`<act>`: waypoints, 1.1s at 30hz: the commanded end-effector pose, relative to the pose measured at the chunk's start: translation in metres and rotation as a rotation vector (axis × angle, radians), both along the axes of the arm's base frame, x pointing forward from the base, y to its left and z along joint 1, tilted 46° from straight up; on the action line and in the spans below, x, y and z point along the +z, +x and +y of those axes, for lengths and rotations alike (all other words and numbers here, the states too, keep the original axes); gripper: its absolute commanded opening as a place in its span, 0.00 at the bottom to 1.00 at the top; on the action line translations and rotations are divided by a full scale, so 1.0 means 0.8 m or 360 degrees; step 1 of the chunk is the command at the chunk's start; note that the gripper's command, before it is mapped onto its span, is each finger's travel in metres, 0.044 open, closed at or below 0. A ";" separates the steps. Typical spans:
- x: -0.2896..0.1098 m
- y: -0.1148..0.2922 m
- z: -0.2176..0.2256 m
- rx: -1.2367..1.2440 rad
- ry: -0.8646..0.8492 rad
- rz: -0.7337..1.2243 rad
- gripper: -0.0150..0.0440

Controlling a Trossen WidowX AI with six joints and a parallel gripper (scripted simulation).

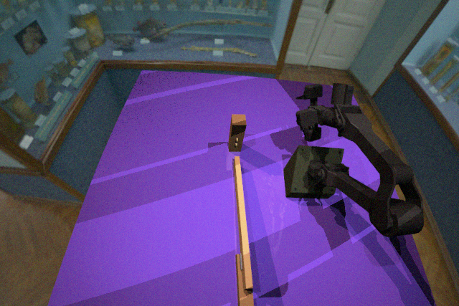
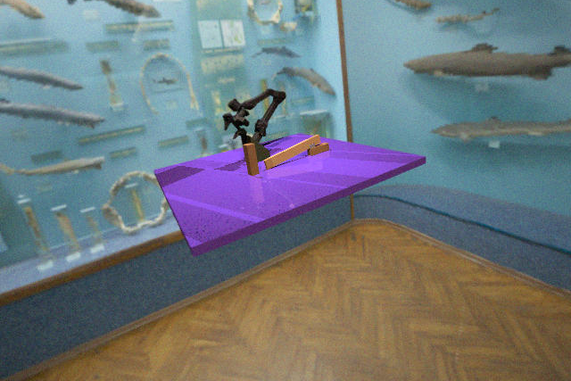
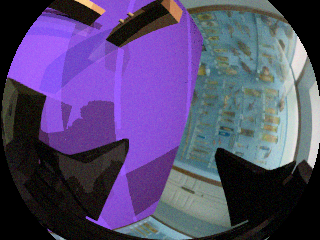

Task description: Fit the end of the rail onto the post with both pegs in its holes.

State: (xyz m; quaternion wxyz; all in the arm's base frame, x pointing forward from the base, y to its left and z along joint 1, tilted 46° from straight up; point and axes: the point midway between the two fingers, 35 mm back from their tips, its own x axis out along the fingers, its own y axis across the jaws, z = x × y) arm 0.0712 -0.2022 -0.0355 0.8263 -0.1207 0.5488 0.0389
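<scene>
The short wooden post (image 1: 237, 130) (image 2: 251, 159) (image 3: 143, 19) stands upright mid-table, and its two pegs (image 1: 235, 142) face the rail. The long wooden rail (image 1: 242, 217) (image 2: 291, 152) (image 3: 80, 3) lies sloped. Its near end is down on the purple table (image 1: 166, 184) (image 2: 277, 202) (image 3: 134, 94), a short gap in front of the post. Its far end rests in the bracket on the low footboard block (image 1: 244, 297) (image 2: 318, 149). My gripper (image 1: 326, 95) (image 2: 230, 122) (image 3: 174, 150) is open and empty. It hangs above the table, off to the side of the post and a little beyond it, well clear of the rail.
The arm's dark square base plate (image 1: 296, 184) sits on the table beside the rail's middle, and the arm bends over the table's side edge. Museum display cases and walls surround the table.
</scene>
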 end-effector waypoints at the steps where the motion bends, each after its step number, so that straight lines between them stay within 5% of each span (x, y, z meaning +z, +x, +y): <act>1: 0.000 0.002 0.000 0.0017 0.0003 -0.0003 0.98; 10: 0.024 0.123 0.046 0.0842 0.0164 -0.0152 1.00; 19: 0.055 0.221 0.157 0.1660 0.0405 -0.0269 1.00; 26: 0.079 0.258 0.267 0.2284 0.0630 -0.0336 1.00; 33: 0.077 0.257 0.274 0.2341 0.0653 -0.0341 1.00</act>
